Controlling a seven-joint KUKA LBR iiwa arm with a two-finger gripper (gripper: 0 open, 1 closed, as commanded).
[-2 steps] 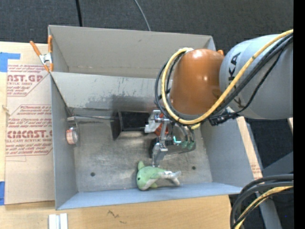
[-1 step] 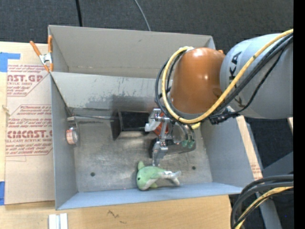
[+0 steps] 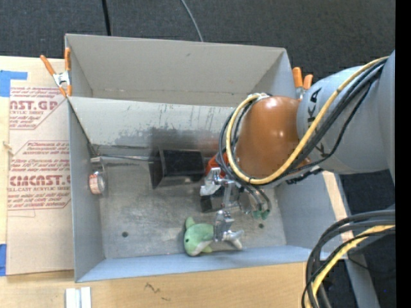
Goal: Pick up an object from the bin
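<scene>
Green soft toy (image 3: 196, 237), pincer (image 3: 228, 235) just beside it; black box (image 3: 180, 163) farther back

The gripper (image 3: 226, 235) hangs low in the bin (image 3: 128, 223) by its near wall, just beside a green soft toy (image 3: 196, 237); a black block (image 3: 180, 163) lies behind.

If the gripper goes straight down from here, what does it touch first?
Probably the green soft toy by the front wall: the gripper points down at its right edge. Depth is unclear, so it could land on bin floor beside it.
</scene>
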